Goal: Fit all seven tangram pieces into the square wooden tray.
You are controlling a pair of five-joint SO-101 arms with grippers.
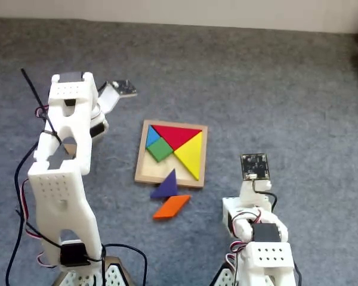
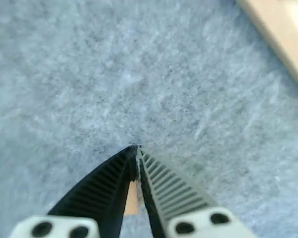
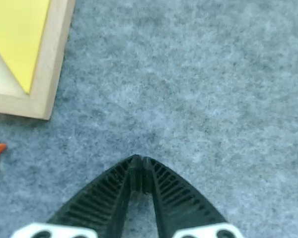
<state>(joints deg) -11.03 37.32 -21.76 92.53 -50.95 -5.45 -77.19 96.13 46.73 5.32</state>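
The square wooden tray (image 1: 141,176) lies mid-table holding a red triangle (image 1: 176,136), a yellow triangle (image 1: 192,154), a green square (image 1: 160,149) and a small blue triangle (image 1: 151,137). Its near left part is bare. A purple triangle (image 1: 165,186) lies across the tray's near rim, mostly on the carpet. An orange parallelogram (image 1: 172,206) rests on the carpet just in front of it. My left gripper (image 2: 135,148) is shut over carpet to the left of the tray (image 2: 278,34). A tan sliver (image 2: 131,198) shows between its fingers; I cannot tell what it is. My right gripper (image 3: 139,159) is shut over carpet near the tray's near right corner (image 3: 44,74).
Grey carpet covers the whole table. The left arm (image 1: 62,179) stands tall to the left of the tray. The right arm (image 1: 256,226) sits folded low at the near right. A pale wall edge runs along the far side.
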